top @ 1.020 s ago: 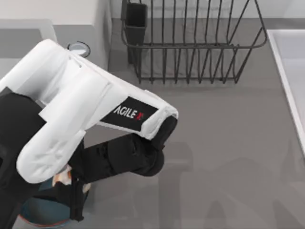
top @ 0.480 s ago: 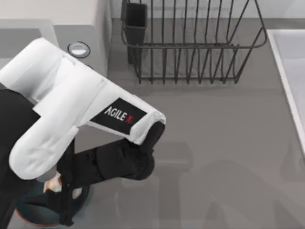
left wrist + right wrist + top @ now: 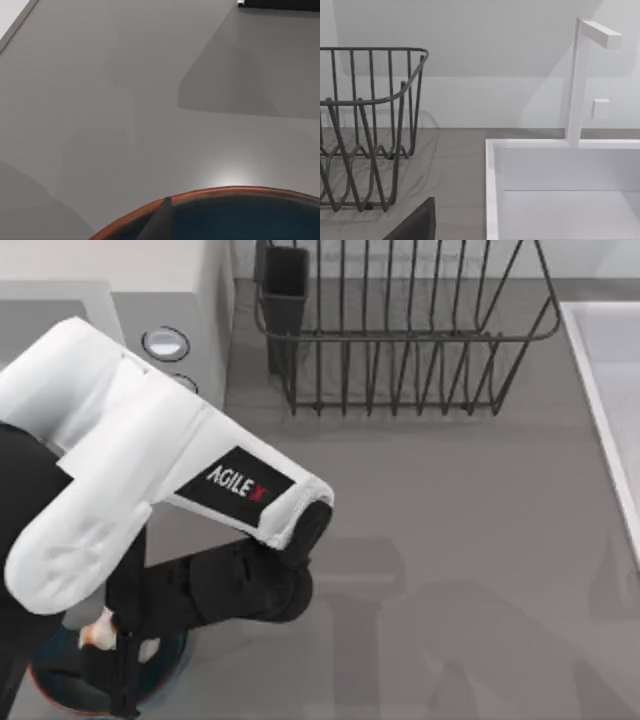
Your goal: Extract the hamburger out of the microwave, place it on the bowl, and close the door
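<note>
Whitish hamburger (image 3: 98, 636) seemingly between left jaws (image 3: 120, 640) over bowl (image 3: 160, 672).

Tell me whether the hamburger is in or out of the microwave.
Out. The hamburger sits at the left gripper over the bowl, at the table's near left, well clear of the microwave.

one bowl (image 3: 160, 665), one hamburger (image 3: 98, 636)
</note>
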Controlling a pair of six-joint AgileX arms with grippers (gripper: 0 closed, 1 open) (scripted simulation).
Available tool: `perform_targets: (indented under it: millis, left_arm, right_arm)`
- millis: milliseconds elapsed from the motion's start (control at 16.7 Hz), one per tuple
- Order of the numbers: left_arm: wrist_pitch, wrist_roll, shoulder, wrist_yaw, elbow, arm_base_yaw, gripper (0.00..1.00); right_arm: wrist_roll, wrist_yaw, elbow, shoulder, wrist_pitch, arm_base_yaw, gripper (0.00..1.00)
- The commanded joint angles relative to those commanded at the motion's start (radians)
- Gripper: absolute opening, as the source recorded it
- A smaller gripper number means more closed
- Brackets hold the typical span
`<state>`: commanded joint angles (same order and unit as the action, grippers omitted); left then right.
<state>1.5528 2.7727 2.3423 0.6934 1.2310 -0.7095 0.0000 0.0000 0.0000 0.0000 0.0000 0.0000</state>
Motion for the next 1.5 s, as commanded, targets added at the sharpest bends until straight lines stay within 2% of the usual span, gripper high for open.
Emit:
perform_targets:
  millis: [720, 1200, 1320, 1500]
  left_arm:
    - [0.0, 0.0, 0.0, 0.0, 0.0, 0.0, 0.98]
    - [0.0, 0.0, 0.0, 0.0, 0.0, 0.0, 1.0]
    - [0.025, 0.039, -0.045, 0.014, 0.011, -0.02, 1.0]
    - [-0.007, -0.02, -0.104, -0.011, -0.033, 0.001, 1.0]
  right_arm:
    - [0.0, 0.0, 0.0, 0.0, 0.0, 0.0, 1.0]
    - [0.0, 0.0, 0.0, 0.0, 0.0, 0.0, 1.0]
    - [0.0, 0.0, 0.0, 0.0, 0.0, 0.0, 1.0]
    - [0.0, 0.0, 0.0, 0.0, 0.0, 0.0, 1.0]
